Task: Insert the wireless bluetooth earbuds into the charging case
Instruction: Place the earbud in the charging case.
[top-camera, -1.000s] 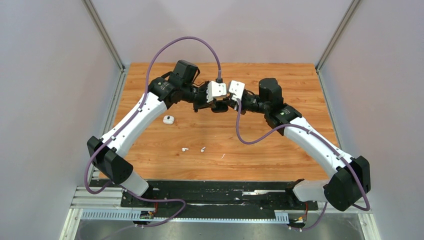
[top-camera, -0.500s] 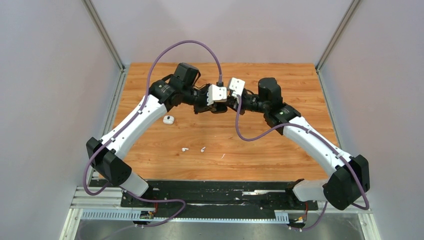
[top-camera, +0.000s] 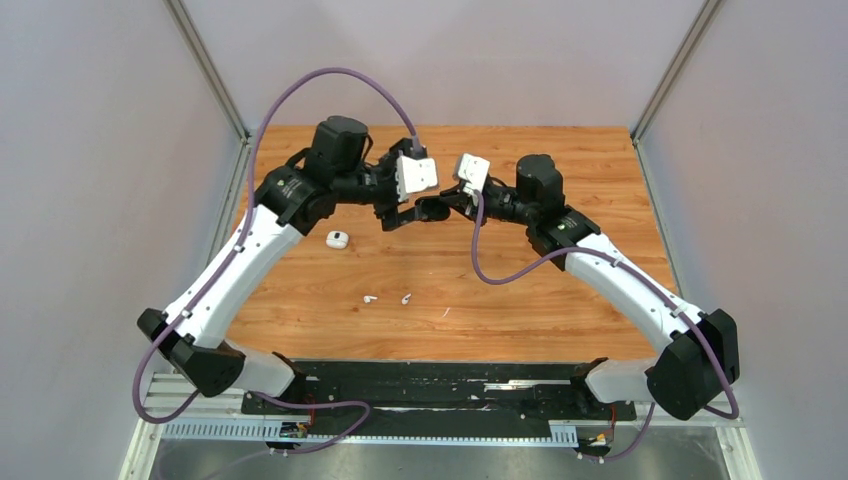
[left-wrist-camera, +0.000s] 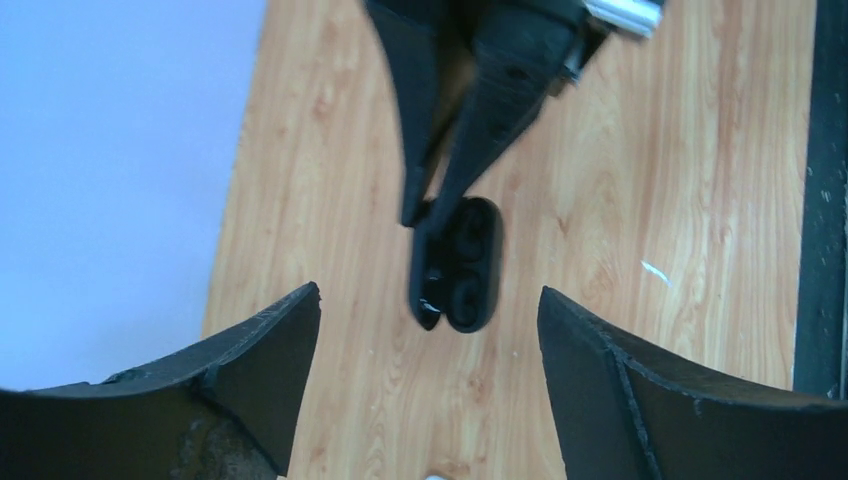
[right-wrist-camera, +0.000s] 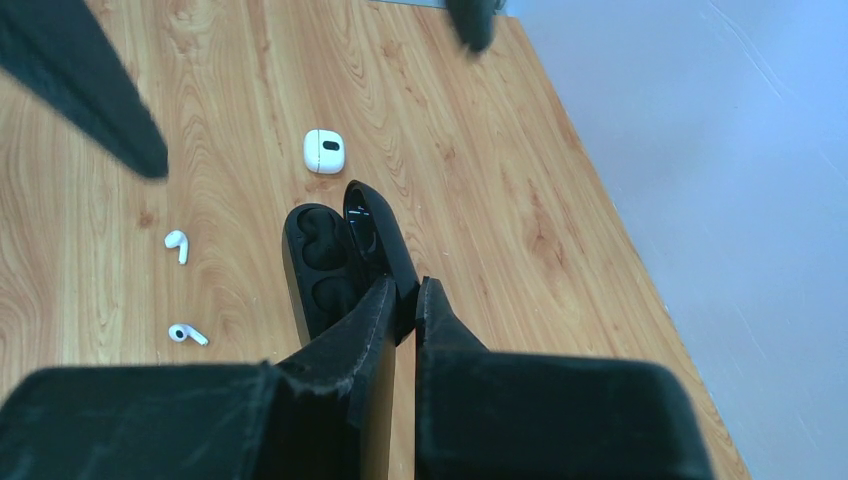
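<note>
The black charging case (right-wrist-camera: 325, 265) hangs above the table with its lid open and two bare sockets showing. My right gripper (right-wrist-camera: 405, 285) is shut on the case's lid. In the left wrist view the case (left-wrist-camera: 465, 265) hangs ahead of my left gripper (left-wrist-camera: 428, 295), which is open wide and holds nothing. From above, the left gripper (top-camera: 397, 215) stands just left of the case (top-camera: 432, 209) and the right gripper (top-camera: 443, 208). Two white earbuds (top-camera: 369, 298) (top-camera: 406, 297) lie on the wood nearer the arm bases, also visible as earbuds (right-wrist-camera: 177, 244) (right-wrist-camera: 186, 333) in the right wrist view.
A small white rounded case (top-camera: 337, 239) lies on the table left of the grippers. A thin white fleck (top-camera: 446, 312) lies right of the earbuds. Grey walls close in the wooden table (top-camera: 560, 290) on both sides and at the back.
My left gripper has opened and risen, still close to the case. The right gripper still holds the case in about the same place.
</note>
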